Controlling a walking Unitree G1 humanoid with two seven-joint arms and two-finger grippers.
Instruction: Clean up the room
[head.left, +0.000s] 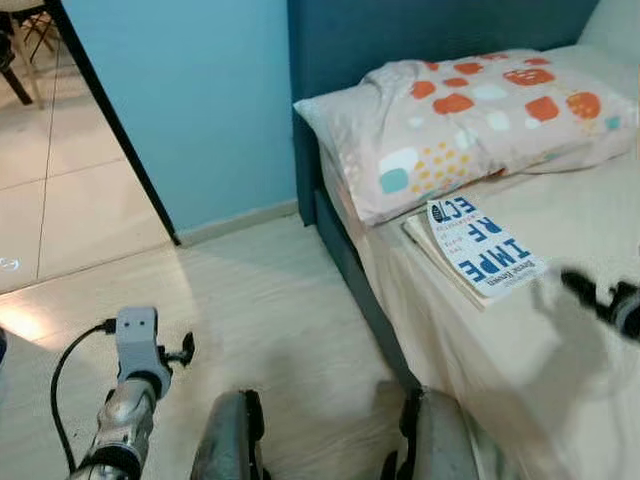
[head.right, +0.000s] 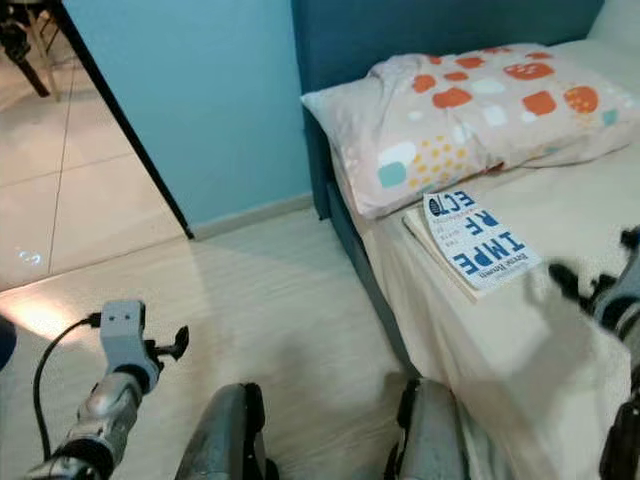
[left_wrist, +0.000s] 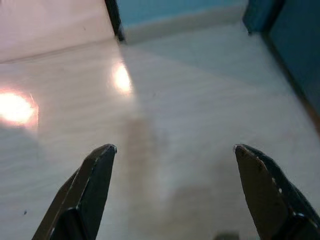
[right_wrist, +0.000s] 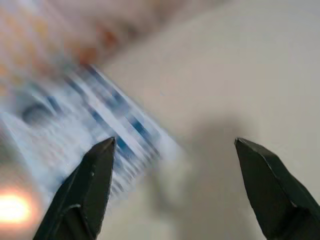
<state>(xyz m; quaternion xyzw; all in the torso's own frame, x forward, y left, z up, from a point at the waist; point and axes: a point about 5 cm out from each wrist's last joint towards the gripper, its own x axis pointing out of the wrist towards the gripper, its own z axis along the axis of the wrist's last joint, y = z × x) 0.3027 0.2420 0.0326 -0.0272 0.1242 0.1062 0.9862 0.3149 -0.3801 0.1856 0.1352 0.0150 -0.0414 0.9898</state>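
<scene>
Bedding first: I am looking over the cream-sheeted bed (head.left: 560, 400) with its dark teal frame, then the spotted orange-and-teal pillow (head.left: 470, 115) at its head. Just beside the pillow, a white-and-blue paperback book (head.left: 485, 248) is lying flat near the mattress edge, within reach. I am holding the right gripper (right_wrist: 172, 150) over the sheet near it, fingers spread wide. The left gripper (left_wrist: 175, 152) is hanging spread above bare floor.
</scene>
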